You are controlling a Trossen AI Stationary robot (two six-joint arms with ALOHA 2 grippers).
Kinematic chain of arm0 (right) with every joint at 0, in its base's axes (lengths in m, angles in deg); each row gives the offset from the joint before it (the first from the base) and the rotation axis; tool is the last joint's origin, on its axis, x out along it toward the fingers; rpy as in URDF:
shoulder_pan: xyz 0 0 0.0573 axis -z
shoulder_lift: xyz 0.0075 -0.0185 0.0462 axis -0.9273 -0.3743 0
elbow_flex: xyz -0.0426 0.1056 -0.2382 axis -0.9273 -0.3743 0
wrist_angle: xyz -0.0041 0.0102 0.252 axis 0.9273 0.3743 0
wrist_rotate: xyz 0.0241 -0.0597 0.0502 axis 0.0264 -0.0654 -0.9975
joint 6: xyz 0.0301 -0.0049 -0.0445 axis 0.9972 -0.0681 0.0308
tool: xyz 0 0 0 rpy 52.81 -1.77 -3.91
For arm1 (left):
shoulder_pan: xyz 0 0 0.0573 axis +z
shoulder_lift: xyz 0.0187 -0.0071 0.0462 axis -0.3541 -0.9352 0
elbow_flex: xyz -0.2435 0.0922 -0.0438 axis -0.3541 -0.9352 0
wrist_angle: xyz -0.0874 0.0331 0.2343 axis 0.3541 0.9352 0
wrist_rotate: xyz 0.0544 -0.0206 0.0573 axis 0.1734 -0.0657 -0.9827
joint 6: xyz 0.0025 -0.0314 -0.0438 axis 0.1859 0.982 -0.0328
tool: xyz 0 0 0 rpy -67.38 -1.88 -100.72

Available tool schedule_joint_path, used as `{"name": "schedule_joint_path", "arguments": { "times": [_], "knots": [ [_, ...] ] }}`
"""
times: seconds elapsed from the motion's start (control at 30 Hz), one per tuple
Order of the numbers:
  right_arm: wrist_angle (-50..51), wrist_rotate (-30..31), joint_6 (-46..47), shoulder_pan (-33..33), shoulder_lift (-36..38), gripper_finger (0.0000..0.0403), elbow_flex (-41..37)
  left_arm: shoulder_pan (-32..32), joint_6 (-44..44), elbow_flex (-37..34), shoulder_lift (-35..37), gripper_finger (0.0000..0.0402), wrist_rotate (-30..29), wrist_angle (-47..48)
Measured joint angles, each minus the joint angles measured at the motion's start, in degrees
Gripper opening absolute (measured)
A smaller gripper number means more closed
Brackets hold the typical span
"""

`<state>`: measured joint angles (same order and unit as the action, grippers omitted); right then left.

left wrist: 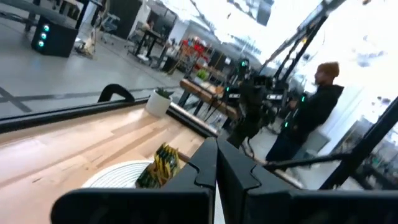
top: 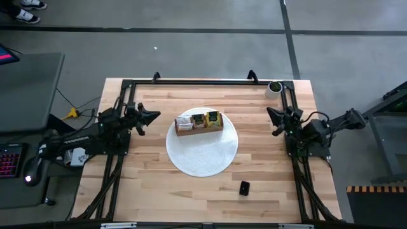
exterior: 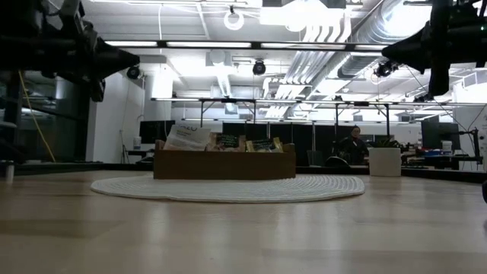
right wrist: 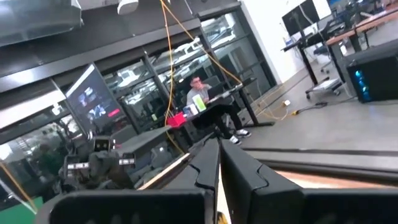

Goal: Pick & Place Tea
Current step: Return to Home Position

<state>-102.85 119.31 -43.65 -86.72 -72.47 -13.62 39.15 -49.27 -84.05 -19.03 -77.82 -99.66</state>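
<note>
- Tea packets (top: 205, 119), green, yellow and white paper, in brown wooden box (top: 186, 131), between both pincers, well apart; print unreadable.
- Left gripper (top: 156, 115): fingers together.
- Right gripper (top: 270, 114): fingers together.

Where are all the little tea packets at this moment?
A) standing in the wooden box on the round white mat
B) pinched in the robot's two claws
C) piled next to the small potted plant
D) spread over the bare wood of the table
A: the tea packets stand in the wooden box on the white mat, while the left gripper and right gripper wait at the table's sides, away from it.
</note>
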Motion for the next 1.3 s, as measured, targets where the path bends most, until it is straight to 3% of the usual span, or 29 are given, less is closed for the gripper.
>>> {"name": "schedule_joint_path", "arguments": {
  "times": [0.2,0.4,0.7,1.0,1.3],
  "knots": [
    [0.69,0.52,-2.96,-0.04,4.78,0.0012,-0.09,0.03,2.49,-3.45,9.69,0.0000,-1.59,2.59],
    [4.62,0.03,-4.04,-0.04,7.62,0.0012,-0.09,0.04,0.52,-3.53,9.20,0.0000,-1.51,2.98],
    [15.44,0.29,0.89,-0.04,7.63,0.0012,-0.11,-0.02,-9.97,-3.61,9.05,0.0000,-4.30,10.38],
    [23.14,0.08,-2.46,-0.04,7.63,0.0012,-0.11,-0.02,-10.38,-3.61,8.55,0.0000,-5.14,11.30],
    [23.29,0.05,-2.72,-0.04,7.63,0.0012,-0.13,-0.02,-10.37,-3.66,8.55,0.0000,-5.11,11.30]
  ]
}}
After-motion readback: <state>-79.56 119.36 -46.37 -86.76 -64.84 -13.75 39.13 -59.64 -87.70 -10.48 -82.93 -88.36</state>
